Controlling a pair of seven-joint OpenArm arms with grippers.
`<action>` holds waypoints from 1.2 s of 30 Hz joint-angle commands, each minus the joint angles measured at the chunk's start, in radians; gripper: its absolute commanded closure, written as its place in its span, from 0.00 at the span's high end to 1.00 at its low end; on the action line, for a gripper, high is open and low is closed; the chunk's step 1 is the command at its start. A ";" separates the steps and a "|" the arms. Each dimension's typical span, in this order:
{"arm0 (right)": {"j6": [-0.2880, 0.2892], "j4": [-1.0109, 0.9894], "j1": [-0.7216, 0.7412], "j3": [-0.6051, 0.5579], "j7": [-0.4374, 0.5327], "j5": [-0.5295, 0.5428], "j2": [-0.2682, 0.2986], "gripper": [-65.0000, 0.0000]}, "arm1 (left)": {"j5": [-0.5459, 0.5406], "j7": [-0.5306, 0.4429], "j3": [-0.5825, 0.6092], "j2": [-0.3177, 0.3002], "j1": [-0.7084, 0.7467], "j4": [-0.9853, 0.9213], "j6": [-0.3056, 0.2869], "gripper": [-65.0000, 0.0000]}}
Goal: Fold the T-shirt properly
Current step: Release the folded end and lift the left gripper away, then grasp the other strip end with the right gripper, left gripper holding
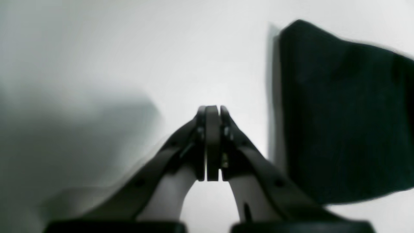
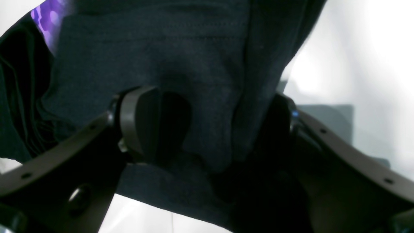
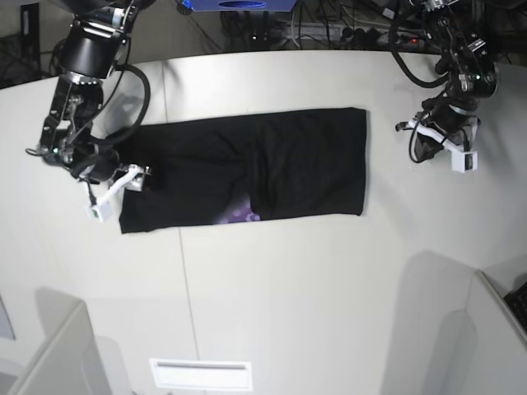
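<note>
T-shirt (image 3: 247, 177): lay on the white table (image 3: 288, 288) as a long black band, a purple scrap of print showing at its lower edge. Right gripper (image 2: 210, 129): jaws wide apart astride one end's cloth, likely for the next fold. Left gripper (image 1: 212, 142): jaws together, empty, beside the other end. Containers: none seen.

Lying flat as a long black band across the middle of the white table (image 3: 272, 280): the T-shirt (image 3: 247, 169), stretching left to right. Showing a small purple patch (image 3: 239, 216) at the near edge, beside a short slit in the cloth. Hanging over the shirt's left end, touching the cloth there: the right gripper (image 3: 136, 179). Hovering well apart from the shirt's right edge, over bare table: the left gripper (image 3: 428, 141). Trailing along the far edge: dark cables (image 3: 329, 29).
</note>
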 commanded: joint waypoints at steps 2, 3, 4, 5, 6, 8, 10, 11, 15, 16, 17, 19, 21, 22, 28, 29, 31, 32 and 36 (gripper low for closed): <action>-0.004 -0.004 0.001 -0.003 -0.045 -0.024 0.002 0.61 | 0.066 -0.018 0.030 -0.002 -0.039 -0.011 -0.004 0.00; -0.004 -0.004 0.001 -0.003 -0.045 -0.024 0.002 0.54 | 0.097 -0.019 0.053 0.008 -0.052 -0.028 -0.004 0.00; -0.004 -0.006 0.002 -0.003 -0.044 -0.024 0.002 0.46 | 0.117 -0.019 0.066 0.016 -0.065 -0.038 -0.004 0.00; -0.004 -0.006 0.004 -0.001 -0.044 -0.024 0.002 0.36 | 0.129 -0.019 0.078 0.022 -0.078 -0.051 -0.004 0.00; -0.004 -0.006 0.004 0.000 -0.044 -0.024 0.002 0.27 | 0.135 -0.019 0.089 0.022 -0.088 -0.060 -0.004 0.00; -0.004 -0.015 0.013 0.003 -0.044 -0.024 0.002 0.08 | 0.134 -0.019 0.104 0.022 -0.100 -0.078 -0.004 0.00; -0.004 -0.038 0.029 0.005 -0.044 -0.024 0.002 0.00 | 0.141 -0.019 0.127 0.022 -0.115 -0.091 -0.004 0.00; -0.004 -0.049 0.036 0.005 -0.044 -0.024 0.007 0.00 | 0.141 -0.019 0.138 0.022 -0.117 -0.098 -0.004 0.00; -0.004 -0.050 0.049 -0.004 -0.030 -0.027 0.009 0.00 | 0.141 -0.021 0.176 0.022 -0.124 -0.120 -0.004 0.00; -0.004 -0.049 0.049 -0.004 -0.026 -0.027 0.009 0.00 | 0.141 -0.031 0.184 0.022 -0.131 -0.121 -0.004 0.00; -0.004 -0.038 0.050 -0.004 -0.024 -0.027 0.009 0.00 | 0.141 -0.053 0.194 0.022 -0.132 -0.130 -0.004 0.00; -0.007 0.000 0.045 -0.004 -0.027 -0.028 0.004 0.00 | 0.141 -0.108 0.219 0.022 -0.131 -0.153 -0.001 0.00; -0.009 0.043 0.039 -0.009 -0.032 -0.028 0.001 0.00 | 0.141 -0.148 0.239 0.021 -0.129 -0.176 -0.001 0.00; -0.009 0.066 0.032 -0.026 -0.032 -0.028 0.001 0.00 | 0.141 -0.157 0.250 0.019 -0.129 -0.187 -0.001 0.00; -0.012 0.207 -0.017 -0.132 -0.030 -0.028 0.001 0.00 | 0.141 -0.160 0.270 0.024 -0.132 -0.201 -0.001 0.00; -0.018 0.234 -0.024 -0.145 -0.030 -0.028 -0.001 0.00 | 0.141 -0.160 0.270 0.024 -0.132 -0.198 -0.001 0.00; -0.052 0.283 -0.039 -0.167 -0.030 -0.025 -0.019 0.00 | 0.141 -0.160 0.270 0.022 -0.132 -0.195 -0.001 0.00; -0.067 0.312 -0.042 -0.174 -0.030 -0.027 -0.027 0.00 | 0.141 -0.160 0.270 0.018 -0.132 -0.195 -0.001 0.00; -0.082 0.404 -0.059 -0.231 -0.030 -0.025 -0.030 0.00 | 0.141 -0.160 0.259 0.015 -0.129 -0.195 -0.001 0.00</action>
